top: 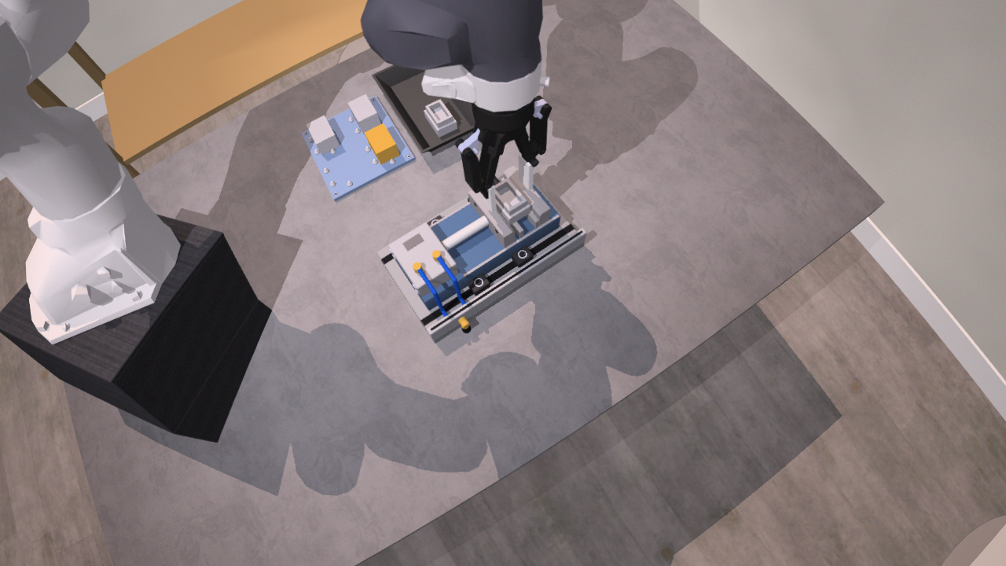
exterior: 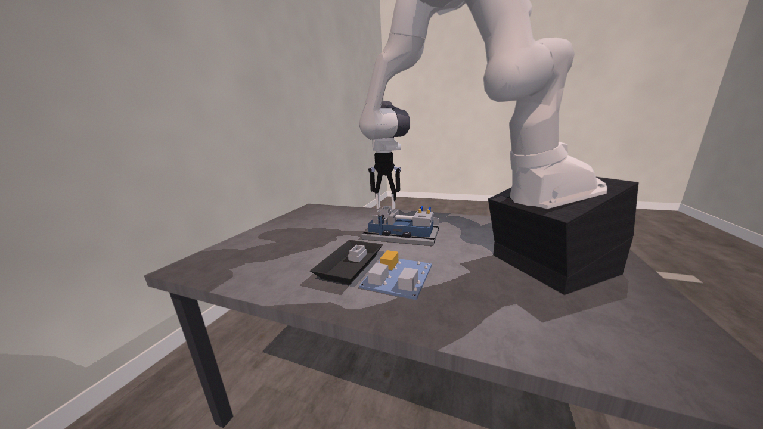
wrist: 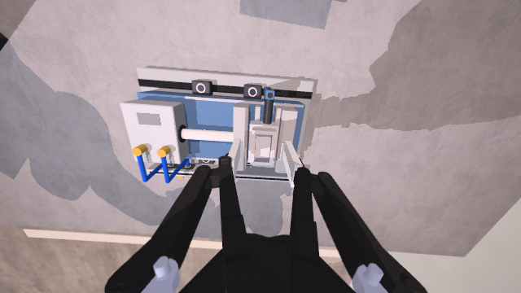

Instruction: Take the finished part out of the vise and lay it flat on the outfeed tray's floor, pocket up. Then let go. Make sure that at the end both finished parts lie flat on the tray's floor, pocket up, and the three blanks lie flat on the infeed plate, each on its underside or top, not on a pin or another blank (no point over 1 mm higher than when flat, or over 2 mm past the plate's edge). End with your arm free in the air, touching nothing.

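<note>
On the grey mottled tabletop (exterior: 298, 311), seen from the exterior view, the thing closest to the near edge is one pale blue studded fixture plate (top: 348, 172). It carries three blocks: two light grey cubes (exterior: 377, 273) (exterior: 408, 278) and one orange cube (exterior: 388, 259). Just beside it, on the side of the left edge, lies one shallow black outfeed tray (exterior: 333, 270) with a single grey pocketed part (exterior: 356, 252) on its floor. Farther back, toward the far edge, stands one blue and grey pneumatic vise (exterior: 401, 227) on a rail with two black knobs (wrist: 200, 87) (wrist: 252, 91), two yellow fittings (wrist: 139, 149) (wrist: 164, 151) and two blue hoses. The finished grey part (top: 512, 200) sits in the vise between its jaw blocks, pocket upward. The black two-finger gripper (exterior: 384, 204) hangs straight above that part, fingers pointing down, partly spread and holding nothing. By the right edge one black pedestal (exterior: 586, 239) bears the white arm.
</note>
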### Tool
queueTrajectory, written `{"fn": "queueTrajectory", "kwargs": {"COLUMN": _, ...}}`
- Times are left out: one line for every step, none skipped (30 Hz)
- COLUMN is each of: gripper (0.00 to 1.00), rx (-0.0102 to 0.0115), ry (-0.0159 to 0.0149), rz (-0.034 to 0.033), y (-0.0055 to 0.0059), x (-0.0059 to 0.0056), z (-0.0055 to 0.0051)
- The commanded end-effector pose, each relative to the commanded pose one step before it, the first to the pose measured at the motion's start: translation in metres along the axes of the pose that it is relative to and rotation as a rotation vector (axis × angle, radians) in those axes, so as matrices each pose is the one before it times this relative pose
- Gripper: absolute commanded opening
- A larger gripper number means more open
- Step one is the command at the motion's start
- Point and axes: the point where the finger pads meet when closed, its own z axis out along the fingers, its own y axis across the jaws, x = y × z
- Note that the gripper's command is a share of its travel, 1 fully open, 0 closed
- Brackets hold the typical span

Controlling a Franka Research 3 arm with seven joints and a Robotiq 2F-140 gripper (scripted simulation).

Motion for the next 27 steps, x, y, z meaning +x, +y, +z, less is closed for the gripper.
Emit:
{"fn": "queueTrajectory", "kwargs": {"gripper": 0.4, "rx": -0.00156, "ry": -0.00275, "rz": -0.00025, "y": 0.00094, "x": -0.00067, "z": 0.00149}}
{"fn": "queueTrajectory", "kwargs": {"gripper": 0.4, "rx": 0.0, "ry": 0.0, "rz": 0.0, "y": 0.0, "x": 0.0, "z": 0.00049}}
{"fn": "queueTrajectory", "kwargs": {"gripper": 0.4, "rx": 0.0, "ry": 0.0, "rz": 0.0, "y": 0.0, "x": 0.0, "z": 0.00048}}
{"fn": "queueTrajectory", "kwargs": {"gripper": 0.4, "rx": 0.0, "ry": 0.0, "rz": 0.0, "y": 0.0, "x": 0.0, "z": 0.00048}}
{"fn": "queueTrajectory", "kwargs": {"gripper": 0.4, "rx": 0.0, "ry": 0.0, "rz": 0.0, "y": 0.0, "x": 0.0, "z": 0.00047}}
{"fn": "queueTrajectory", "kwargs": {"gripper": 0.4, "rx": 0.0, "ry": 0.0, "rz": 0.0, "y": 0.0, "x": 0.0, "z": 0.00046}}
{"fn": "queueTrajectory", "kwargs": {"gripper": 0.4, "rx": 0.0, "ry": 0.0, "rz": 0.0, "y": 0.0, "x": 0.0, "z": 0.00045}}
{"fn": "queueTrajectory", "kwargs": {"gripper": 0.4, "rx": 0.0, "ry": 0.0, "rz": 0.0, "y": 0.0, "x": 0.0, "z": 0.00043}}
{"fn": "queueTrajectory", "kwargs": {"gripper": 0.4, "rx": 0.0, "ry": 0.0, "rz": 0.0, "y": 0.0, "x": 0.0, "z": 0.00042}}
{"fn": "queueTrajectory", "kwargs": {"gripper": 0.4, "rx": 0.0, "ry": 0.0, "rz": 0.0, "y": 0.0, "x": 0.0, "z": 0.0004}}
{"fn": "queueTrajectory", "kwargs": {"gripper": 0.4, "rx": 0.0, "ry": 0.0, "rz": 0.0, "y": 0.0, "x": 0.0, "z": 0.00038}}
{"fn": "queueTrajectory", "kwargs": {"gripper": 0.4, "rx": 0.0, "ry": 0.0, "rz": 0.0, "y": 0.0, "x": 0.0, "z": 0.00036}}
{"fn": "queueTrajectory", "kwargs": {"gripper": 0.4, "rx": 0.0, "ry": 0.0, "rz": 0.0, "y": 0.0, "x": 0.0, "z": 0.00034}}
{"fn": "queueTrajectory", "kwargs": {"gripper": 0.4, "rx": 0.0, "ry": 0.0, "rz": 0.0, "y": 0.0, "x": 0.0, "z": 0.00031}}
{"fn": "queueTrajectory", "kwargs": {"gripper": 0.4, "rx": 0.0, "ry": 0.0, "rz": 0.0, "y": 0.0, "x": 0.0, "z": 0.00029}}
{"fn": "queueTrajectory", "kwargs": {"gripper": 0.4, "rx": 0.0, "ry": 0.0, "rz": 0.0, "y": 0.0, "x": 0.0, "z": 0.0}}
{"fn": "queueTrajectory", "kwargs": {"gripper": 0.4, "rx": 0.0, "ry": 0.0, "rz": 0.0, "y": 0.0, "x": 0.0, "z": 0.0}}
{"fn": "queueTrajectory", "kwargs": {"gripper": 0.4, "rx": 0.0, "ry": 0.0, "rz": 0.0, "y": 0.0, "x": 0.0, "z": 0.00026}}
{"fn": "queueTrajectory", "kwargs": {"gripper": 0.4, "rx": 0.0, "ry": 0.0, "rz": 0.0, "y": 0.0, "x": 0.0, "z": 0.00024}}
{"fn": "queueTrajectory", "kwargs": {"gripper": 0.4, "rx": 0.0, "ry": 0.0, "rz": 0.0, "y": 0.0, "x": 0.0, "z": 0.00021}}
{"fn": "queueTrajectory", "kwargs": {"gripper": 0.4, "rx": 0.0, "ry": 0.0, "rz": 0.0, "y": 0.0, "x": 0.0, "z": 0.00019}}
{"fn": "queueTrajectory", "kwargs": {"gripper": 0.4, "rx": 0.0, "ry": 0.0, "rz": 0.0, "y": 0.0, "x": 0.0, "z": 0.00016}}
{"fn": "queueTrajectory", "kwargs": {"gripper": 0.4, "rx": 0.0, "ry": 0.0, "rz": 0.0, "y": 0.0, "x": 0.0, "z": 0.00014}}
{"fn": "queueTrajectory", "kwargs": {"gripper": 0.4, "rx": 0.0, "ry": 0.0, "rz": 0.0, "y": 0.0, "x": 0.0, "z": 0.00012}}
{"fn": "queueTrajectory", "kwargs": {"gripper": 0.4, "rx": 0.0, "ry": 0.0, "rz": 0.0, "y": 0.0, "x": 0.0, "z": 0.00009}}
{"fn": "queueTrajectory", "kwargs": {"gripper": 0.4, "rx": 0.0, "ry": 0.0, "rz": 0.0, "y": 0.0, "x": 0.0, "z": 0.00007}}
{"fn": "queueTrajectory", "kwargs": {"gripper": 0.4, "rx": 0.0, "ry": 0.0, "rz": 0.0, "y": 0.0, "x": 0.0, "z": 0.00005}}
